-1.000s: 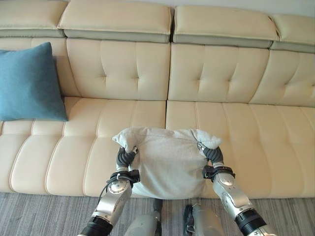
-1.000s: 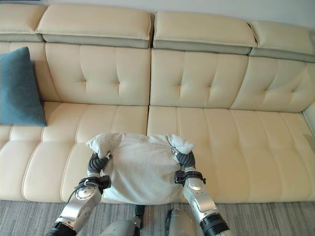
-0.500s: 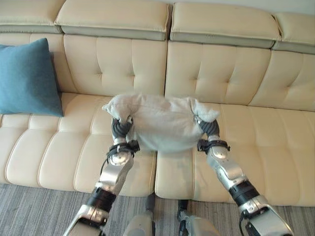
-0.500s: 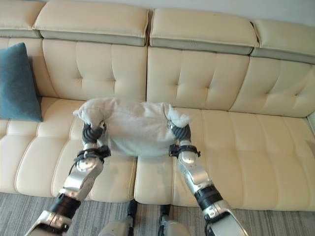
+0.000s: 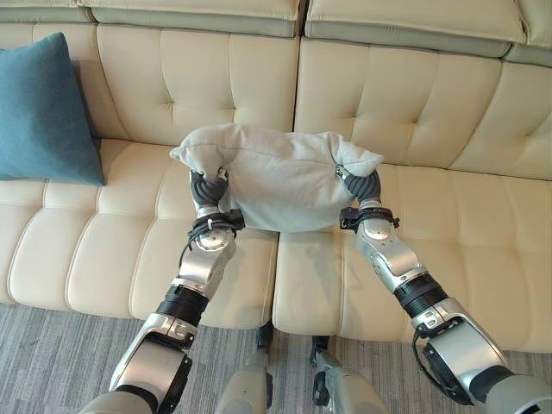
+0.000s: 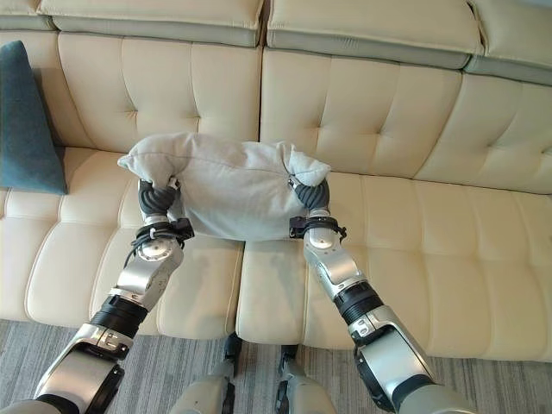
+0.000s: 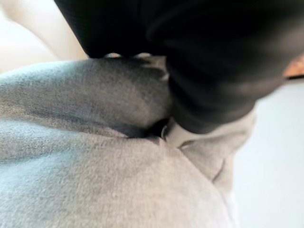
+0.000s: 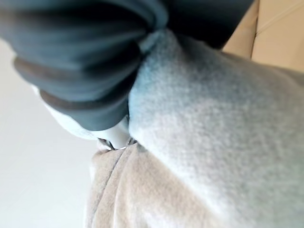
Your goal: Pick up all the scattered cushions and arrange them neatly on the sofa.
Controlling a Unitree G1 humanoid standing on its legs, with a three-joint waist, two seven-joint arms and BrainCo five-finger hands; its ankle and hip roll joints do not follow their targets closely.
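A light grey cushion (image 5: 276, 177) hangs just above the seat of the cream sofa (image 5: 466, 224), close to the backrest near the middle seam. My left hand (image 5: 207, 188) grips its left end and my right hand (image 5: 362, 185) its right end, each with a bunched corner of cloth sticking out above it. The fingers are sunk in the fabric. In the wrist views the grey cloth (image 7: 95, 180) (image 8: 213, 142) presses against each dark cover. A blue cushion (image 5: 43, 112) leans upright against the backrest at the sofa's left end.
The sofa seat stretches bare to the right of the grey cushion and between it and the blue one. Grey striped carpet (image 5: 52, 362) runs along the sofa's front edge.
Both arms have stretched forward and lifted the grey cushion from the seat's front edge to near the backrest. The whole picture has also shifted.
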